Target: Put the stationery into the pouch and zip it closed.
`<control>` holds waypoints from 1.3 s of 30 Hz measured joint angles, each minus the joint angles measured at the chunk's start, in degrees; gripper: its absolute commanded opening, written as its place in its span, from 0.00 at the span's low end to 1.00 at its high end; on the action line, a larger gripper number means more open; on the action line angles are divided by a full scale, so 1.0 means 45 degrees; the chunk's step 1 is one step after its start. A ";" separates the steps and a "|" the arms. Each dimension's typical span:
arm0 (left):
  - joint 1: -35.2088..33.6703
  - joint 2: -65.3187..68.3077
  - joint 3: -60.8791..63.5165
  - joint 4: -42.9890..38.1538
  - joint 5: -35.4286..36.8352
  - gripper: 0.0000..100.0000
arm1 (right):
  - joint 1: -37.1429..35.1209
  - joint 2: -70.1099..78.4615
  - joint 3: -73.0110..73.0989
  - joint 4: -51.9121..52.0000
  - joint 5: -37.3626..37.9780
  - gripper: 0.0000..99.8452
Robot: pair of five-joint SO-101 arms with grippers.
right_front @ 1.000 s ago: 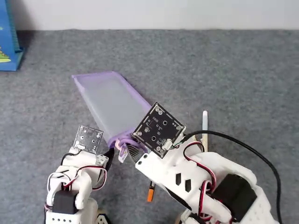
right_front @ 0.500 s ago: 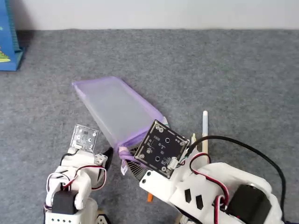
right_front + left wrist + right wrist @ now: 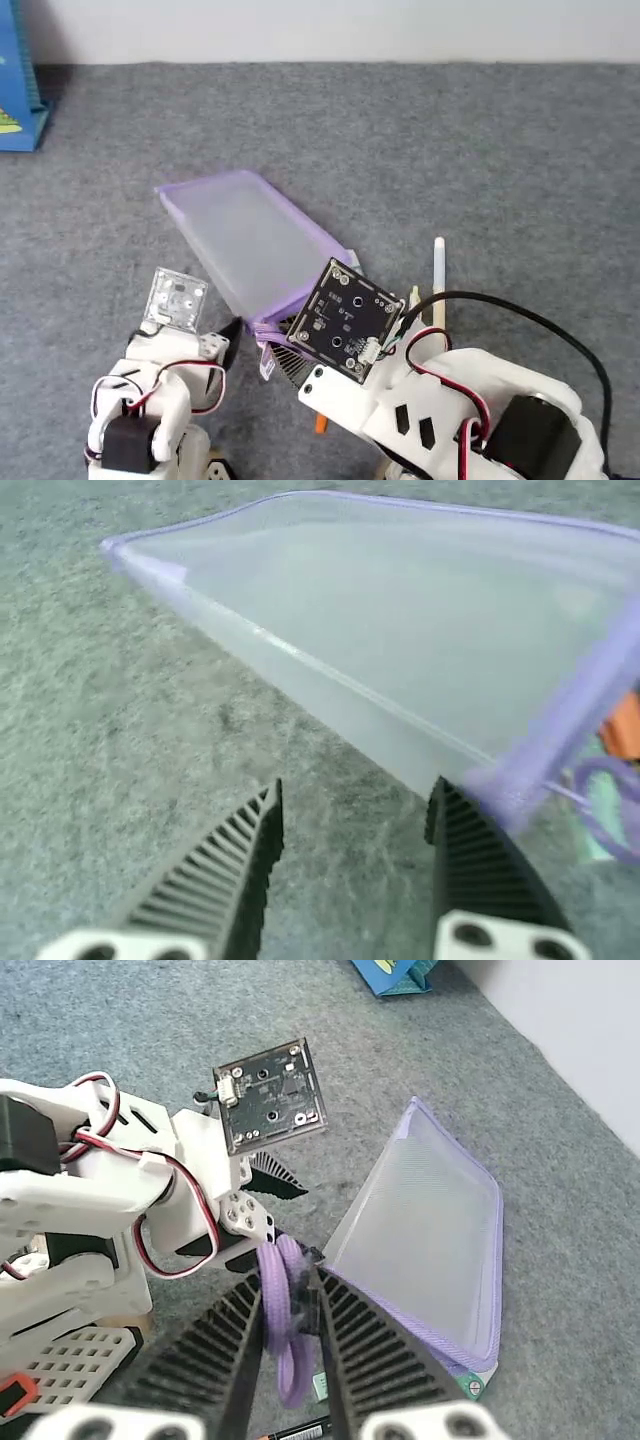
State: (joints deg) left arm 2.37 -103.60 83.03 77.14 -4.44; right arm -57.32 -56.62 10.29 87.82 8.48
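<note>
Pouch (image 3: pixel 245 235) on grey table (image 3: pixel 480 150), mouth end toward the arms. Right gripper (image 3: pixel 290 1305) fingers clamped on its purple loop (image 3: pixel 275 1265). Left gripper (image 3: pixel 356 788) fingers apart, just beside the near corner, gripping nothing. White pen (image 3: pixel 438 262) and orange item (image 3: pixel 320 422) lie outside. Judged: opening step, nothing loaded yet. Next move likely calls for the left gripper to pinch the mouth edge and hold it open.

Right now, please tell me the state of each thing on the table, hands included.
pouch: on the carpet, looks empty; zip unclear.
right hand: shut on the purple loop.
purple loop: gripped.
left hand: open, holding nothing, beside the pouch.
white pen: lying on the carpet, outside the pouch.
orange pen: outside the pouch, partly hidden.
</note>
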 measured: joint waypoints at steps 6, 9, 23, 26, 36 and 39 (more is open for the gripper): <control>0.1309 0.0000 -0.0195 0.0059 0.0000 0.23 | 0.0000 0.0020 0.0000 -0.0332 0.0000 0.01; 0.1739 0.0000 -0.0195 0.0059 0.0000 0.23 | 0.0000 0.0567 -0.0020 -0.0508 0.0000 0.01; 0.1993 0.0000 -0.0606 0.0137 0.0020 0.23 | 0.0488 0.1094 0.0000 -0.0996 0.0039 0.01; 0.1993 0.0000 -0.0606 0.0137 0.0020 0.23 | 0.0508 0.1094 0.0000 -0.1153 0.0039 0.01; 0.1993 0.0000 -0.0625 0.0137 0.0313 0.23 | 0.0527 0.1094 -0.0293 -0.1485 0.0039 0.01; 0.1993 0.0000 -0.0625 0.0117 0.0430 0.23 | 0.0527 0.1094 -0.0352 -0.1739 0.0039 0.01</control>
State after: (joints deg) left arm 11.34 -103.60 80.22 77.67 -2.51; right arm -54.95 -51.69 8.70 80.00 8.66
